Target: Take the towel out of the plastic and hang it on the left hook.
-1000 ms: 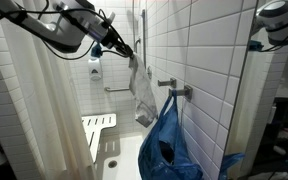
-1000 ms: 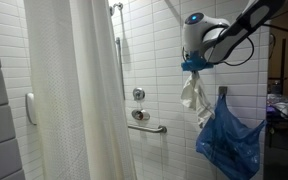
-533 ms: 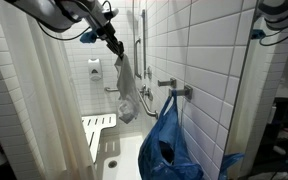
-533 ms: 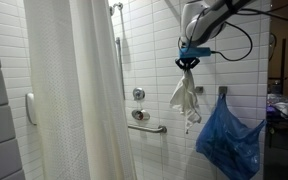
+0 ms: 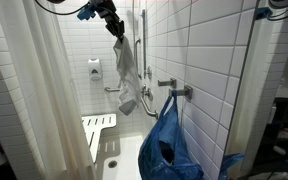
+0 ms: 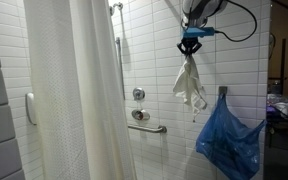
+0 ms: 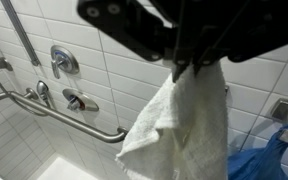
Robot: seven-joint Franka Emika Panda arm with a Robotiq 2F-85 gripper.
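My gripper [image 5: 113, 25] is shut on the top of a white towel [image 5: 126, 72], which hangs free in the air high beside the tiled wall. It shows in both exterior views, gripper [image 6: 190, 44] and towel [image 6: 190, 85], and fills the wrist view [image 7: 179, 125] below my jaws [image 7: 192, 68]. A blue plastic bag [image 5: 169, 140] hangs from a metal wall hook [image 5: 181, 92], below and beside the towel [image 6: 228, 140]. A second hook [image 5: 164, 83] sits next to it, bare. The towel is well clear of the bag.
White shower curtain [image 6: 79, 95] hangs at the side of the stall. Grab bars [image 7: 74, 120] and shower valves [image 7: 62, 63] are on the tiled wall. A folded-down shower seat [image 5: 96, 130] stands low at the back. A vertical bar [image 6: 118, 60] runs up the wall.
My gripper has risen with the towel and moved away from the bag; the towel now hangs higher, fully clear of the blue plastic.
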